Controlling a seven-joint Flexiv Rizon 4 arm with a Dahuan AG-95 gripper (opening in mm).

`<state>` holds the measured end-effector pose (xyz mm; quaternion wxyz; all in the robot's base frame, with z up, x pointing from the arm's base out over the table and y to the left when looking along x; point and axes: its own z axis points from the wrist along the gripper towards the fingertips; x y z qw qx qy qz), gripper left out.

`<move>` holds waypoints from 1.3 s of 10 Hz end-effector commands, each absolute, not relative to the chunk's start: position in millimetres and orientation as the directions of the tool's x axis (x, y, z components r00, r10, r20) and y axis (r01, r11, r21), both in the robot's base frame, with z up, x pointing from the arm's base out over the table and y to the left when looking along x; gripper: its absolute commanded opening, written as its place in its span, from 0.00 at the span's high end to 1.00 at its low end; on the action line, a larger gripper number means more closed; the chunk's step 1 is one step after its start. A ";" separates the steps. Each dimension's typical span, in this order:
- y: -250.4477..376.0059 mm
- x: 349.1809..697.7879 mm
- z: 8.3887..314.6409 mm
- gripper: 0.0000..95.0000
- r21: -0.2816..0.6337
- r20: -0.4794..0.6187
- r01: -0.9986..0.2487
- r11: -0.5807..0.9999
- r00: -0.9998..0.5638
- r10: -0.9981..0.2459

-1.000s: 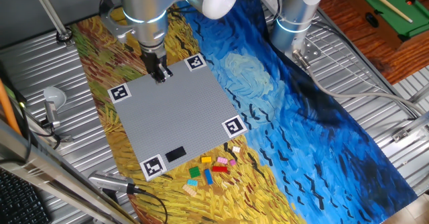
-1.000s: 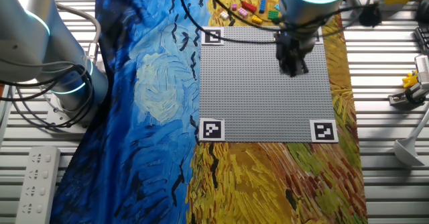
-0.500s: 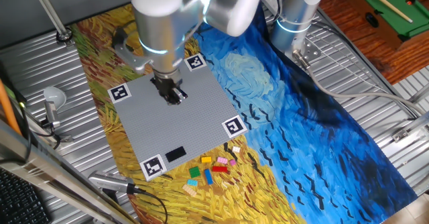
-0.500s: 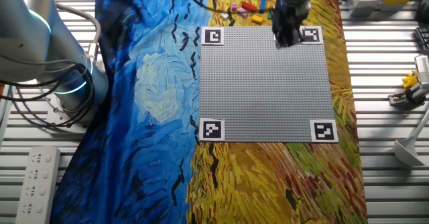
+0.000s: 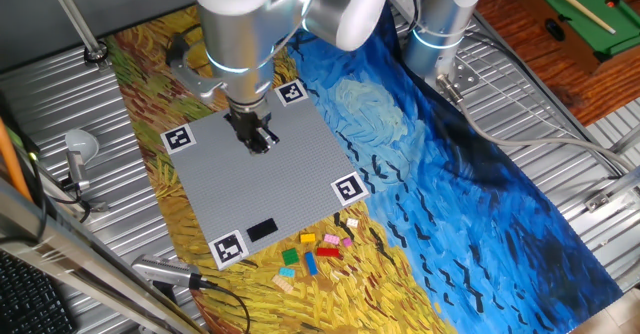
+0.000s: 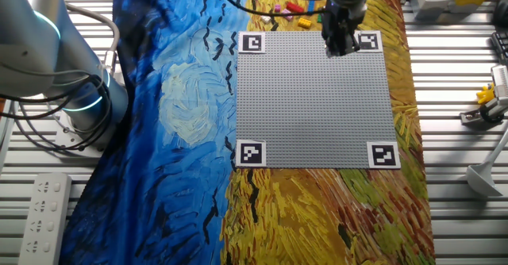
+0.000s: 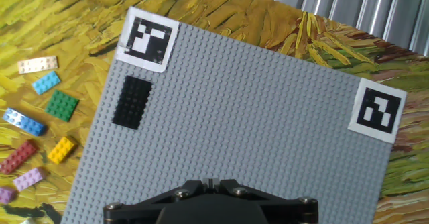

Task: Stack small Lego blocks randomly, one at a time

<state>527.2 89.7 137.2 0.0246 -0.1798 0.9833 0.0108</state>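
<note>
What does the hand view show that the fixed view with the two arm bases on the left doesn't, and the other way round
Only the hand view shows the black plate on the grey baseplate. Only the fixed view shows the gripper from outside, above the baseplate's far edge, and a white power strip. Both show the baseplate, marker tags and the painted cloth.
</note>
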 end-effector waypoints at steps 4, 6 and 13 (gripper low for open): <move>169.1 528.8 125.1 1.00 0.010 -0.045 -0.230 0.973 -0.972 -0.229; 177.8 529.2 123.7 1.00 0.009 -0.066 -0.235 0.972 -0.970 -0.234; 196.3 534.0 110.0 1.00 0.037 -0.049 -0.399 0.916 -0.917 -0.397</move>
